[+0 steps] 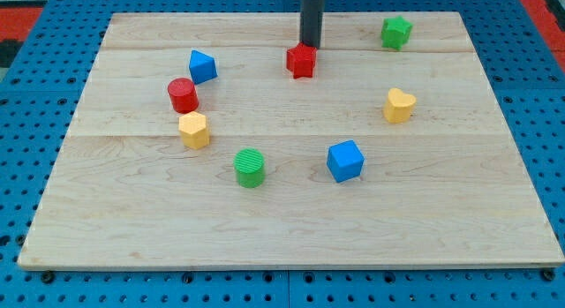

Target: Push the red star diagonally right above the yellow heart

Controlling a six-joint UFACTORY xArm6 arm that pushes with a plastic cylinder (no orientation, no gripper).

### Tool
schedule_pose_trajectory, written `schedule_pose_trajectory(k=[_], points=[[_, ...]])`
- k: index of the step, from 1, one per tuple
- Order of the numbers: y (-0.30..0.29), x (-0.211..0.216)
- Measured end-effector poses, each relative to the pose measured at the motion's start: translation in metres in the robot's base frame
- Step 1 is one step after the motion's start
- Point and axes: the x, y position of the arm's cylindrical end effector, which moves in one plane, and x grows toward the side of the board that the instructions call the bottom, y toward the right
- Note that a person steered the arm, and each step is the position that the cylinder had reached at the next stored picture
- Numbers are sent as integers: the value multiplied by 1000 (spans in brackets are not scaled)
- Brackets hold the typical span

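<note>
The red star (301, 62) lies on the wooden board near the view's top centre. The yellow heart (398, 105) lies at the view's right, lower than the star and well to its right. My tip (310, 47) comes down from the view's top and stands just above the star's upper right edge, touching it or nearly so.
A green star (396, 31) sits at the top right. A blue cube (345, 161) lies below the heart's left. A green cylinder (250, 168), a yellow hexagon block (193, 130), a red cylinder (183, 94) and a blue block (202, 66) stand at the left. The board (459, 229) rests on a blue pegboard.
</note>
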Motion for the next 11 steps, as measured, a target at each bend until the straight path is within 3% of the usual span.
schedule_pose_trajectory(k=[2,4,5,6,7,10,11], points=[[-66,35],[69,49],[54,46],[6,25],[35,-31],[140,50],[113,71]])
